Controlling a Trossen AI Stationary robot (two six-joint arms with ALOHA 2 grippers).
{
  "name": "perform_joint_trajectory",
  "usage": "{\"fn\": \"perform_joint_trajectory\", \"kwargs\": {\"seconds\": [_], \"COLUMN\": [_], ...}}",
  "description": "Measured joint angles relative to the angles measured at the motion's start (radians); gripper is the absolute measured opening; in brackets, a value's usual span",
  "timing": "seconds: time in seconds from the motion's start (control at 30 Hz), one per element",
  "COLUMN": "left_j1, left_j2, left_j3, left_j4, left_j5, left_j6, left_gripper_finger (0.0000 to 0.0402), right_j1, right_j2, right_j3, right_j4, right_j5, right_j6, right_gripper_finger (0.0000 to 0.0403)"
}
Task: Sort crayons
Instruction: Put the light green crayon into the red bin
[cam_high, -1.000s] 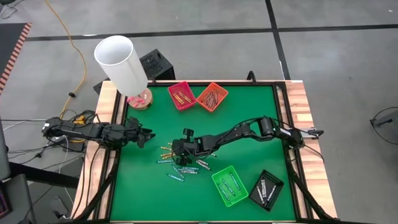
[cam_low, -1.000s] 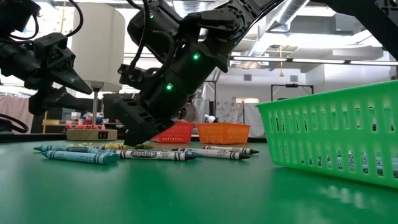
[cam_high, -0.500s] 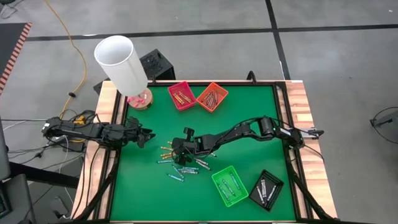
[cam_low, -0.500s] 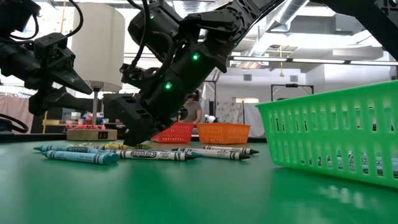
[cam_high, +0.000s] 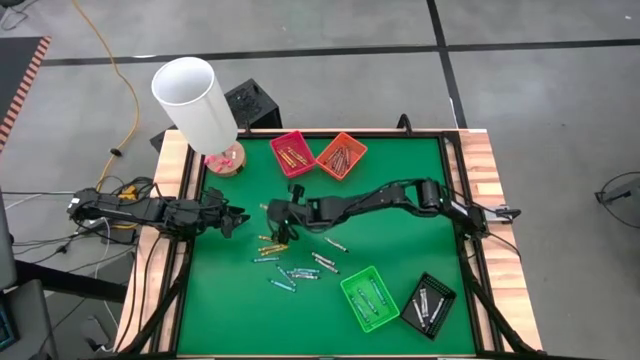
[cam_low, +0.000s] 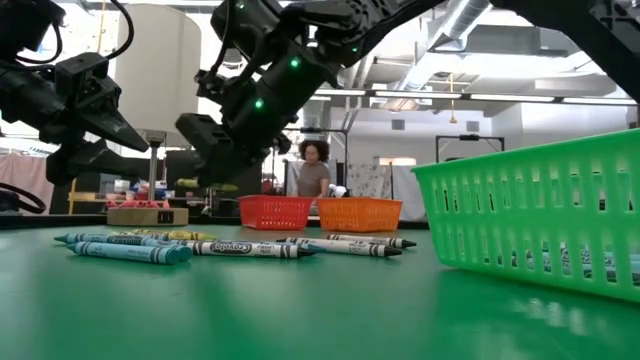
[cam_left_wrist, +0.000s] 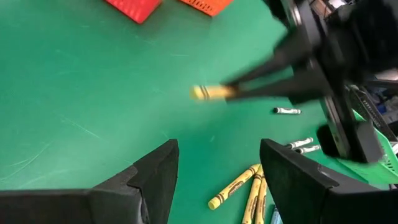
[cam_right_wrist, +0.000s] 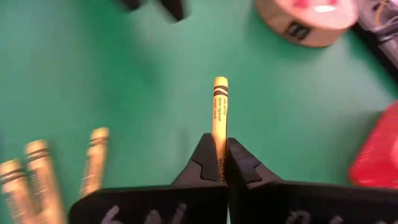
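My right gripper (cam_high: 271, 213) is above the green mat left of its middle, shut on a yellow crayon (cam_right_wrist: 219, 106); it also shows in the left wrist view (cam_left_wrist: 210, 93). Below and nearer lie loose crayons on the mat: yellow ones (cam_high: 267, 244), teal and blue ones (cam_high: 290, 275), and grey-white ones (cam_high: 323, 262). In the low view they lie flat in a row (cam_low: 230, 246). My left gripper (cam_high: 238, 218) is open and empty at the mat's left edge, pointing at the right gripper. My right gripper pinches the yellow crayon between its two fingertips (cam_right_wrist: 204, 160), at one end of the stick (cam_right_wrist: 219, 135). The crayon runs along the fingers and sticks out ahead of them, toward the table's left. It is lifted clear of the mat.
A red tray (cam_high: 291, 153) and an orange tray (cam_high: 341, 155) stand at the far edge, a green basket (cam_high: 368, 298) and a black tray (cam_high: 429, 304) at the near right. A white cylinder on a round base (cam_high: 195, 100) stands at the far left corner. A person shows in the room behind (cam_low: 313, 170).
My right gripper has risen from the crayon pile and gone toward the table's far left, toward my left gripper. The yellow crayon has come up with it, lifted clear of the mat. The other crayons have stayed where they were.
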Motion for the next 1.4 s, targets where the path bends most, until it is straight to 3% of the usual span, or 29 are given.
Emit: {"fn": "perform_joint_trajectory", "kwargs": {"seconds": [0.33, 0.53, 1.0, 1.4], "left_j1": [0.0, 0.0, 0.0, 0.0], "left_j2": [0.0, 0.0, 0.0, 0.0], "left_j3": [0.0, 0.0, 0.0, 0.0], "left_j4": [0.0, 0.0, 0.0, 0.0], "left_j5": [0.0, 0.001, 0.001, 0.001], "left_j6": [0.0, 0.0, 0.0, 0.0], "left_gripper_finger": [0.0215, 0.0215, 0.0215, 0.0215], "right_j1": [-0.122, -0.196, -0.335, -0.338], "right_j2": [-0.001, -0.001, 0.005, 0.006], "right_j3": [0.106, 0.109, 0.108, 0.07], "right_j4": [-0.028, -0.034, -0.138, -0.159], "right_j5": [0.011, 0.082, 0.028, 0.025], "right_j6": [-0.093, -0.089, 0.211, 0.245], "right_gripper_finger": [0.0002, 0.0001, 0.0001, 0.0007]}}
